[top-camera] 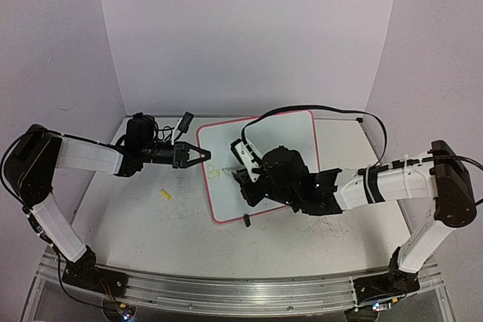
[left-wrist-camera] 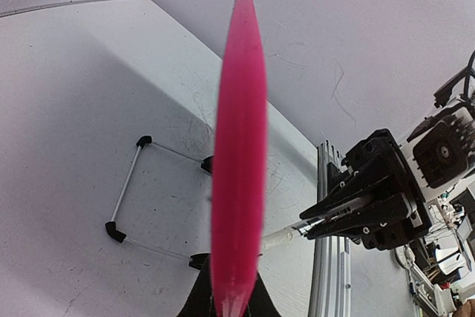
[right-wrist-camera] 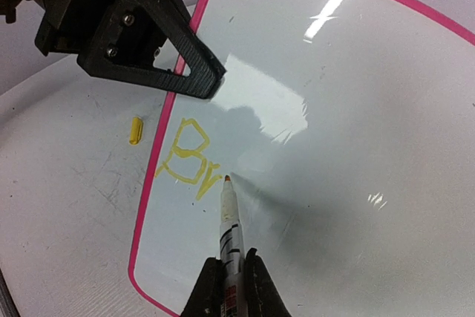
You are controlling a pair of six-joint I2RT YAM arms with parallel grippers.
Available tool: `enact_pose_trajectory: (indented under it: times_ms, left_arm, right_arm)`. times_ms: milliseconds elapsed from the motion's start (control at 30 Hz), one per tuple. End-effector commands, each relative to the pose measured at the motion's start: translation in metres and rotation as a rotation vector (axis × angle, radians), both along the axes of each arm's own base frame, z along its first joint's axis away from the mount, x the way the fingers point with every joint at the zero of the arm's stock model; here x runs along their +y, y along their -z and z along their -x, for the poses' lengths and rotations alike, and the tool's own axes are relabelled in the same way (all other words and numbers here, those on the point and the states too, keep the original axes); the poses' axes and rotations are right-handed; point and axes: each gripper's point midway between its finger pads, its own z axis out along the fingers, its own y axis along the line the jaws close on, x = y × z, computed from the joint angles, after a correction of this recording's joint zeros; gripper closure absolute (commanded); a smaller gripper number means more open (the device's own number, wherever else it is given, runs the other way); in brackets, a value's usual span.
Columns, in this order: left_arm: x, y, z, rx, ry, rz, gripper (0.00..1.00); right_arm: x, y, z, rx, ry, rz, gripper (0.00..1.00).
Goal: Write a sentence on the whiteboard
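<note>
Right wrist: right fingers (right-wrist-camera: 204,291) tight on marker (right-wrist-camera: 230,228) beside "Br" (right-wrist-camera: 189,155), left fingers (right-wrist-camera: 148,20) tight on whiteboard (right-wrist-camera: 356,146) rim, bare white beyond.

White links and black joints on the left arm (top-camera: 83,154) and right arm (top-camera: 392,182); metal screws (right-wrist-camera: 111,52) dot the black left tool (right-wrist-camera: 211,83).

In the left wrist view the whiteboard (left-wrist-camera: 239,146) is seen edge-on as a blurred pink band and its face is hidden. The fingers (left-wrist-camera: 199,304) of the left gripper (left-wrist-camera: 231,306) are cut off at the bottom edge. In the right wrist view the marker (right-wrist-camera: 228,220) is cropped below, its barrel print is too blurred to be read, and only the finger ends of the right gripper (right-wrist-camera: 231,287) are shown. From above, the yellow lettering (top-camera: 214,173) is too small to be read, and the right gripper's jaws are hidden under its own black body.
</note>
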Motion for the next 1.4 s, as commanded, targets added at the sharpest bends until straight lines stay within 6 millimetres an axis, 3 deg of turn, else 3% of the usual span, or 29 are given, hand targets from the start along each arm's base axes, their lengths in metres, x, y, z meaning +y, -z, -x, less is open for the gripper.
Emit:
enact_pose_trajectory:
  times_ms: [0,367,933,1167,1367]
  left_arm:
    - [-0.004,-0.012,0.000,-0.029,0.020,0.015,1.00]
    - [-0.004,-0.012,0.000,-0.031,0.021,0.016,1.00]
    - [-0.004,-0.014,0.000,-0.034,0.022,0.017,1.00]
    - [-0.004,-0.014,0.000,-0.034,0.020,0.017,1.00]
    - [-0.004,-0.013,0.000,-0.032,0.020,0.016,1.00]
  right_arm:
    - [0.000,-0.039,-0.004,-0.028,-0.005,-0.131,1.00]
    - [0.012,-0.033,-0.007,-0.022,-0.023,-0.122,1.00]
    - [0.006,-0.014,-0.020,-0.006,0.056,-0.057,1.00]
    - [-0.003,-0.032,-0.005,-0.006,0.005,-0.099,1.00]
    - [-0.003,-0.017,0.003,0.027,-0.030,-0.086,1.00]
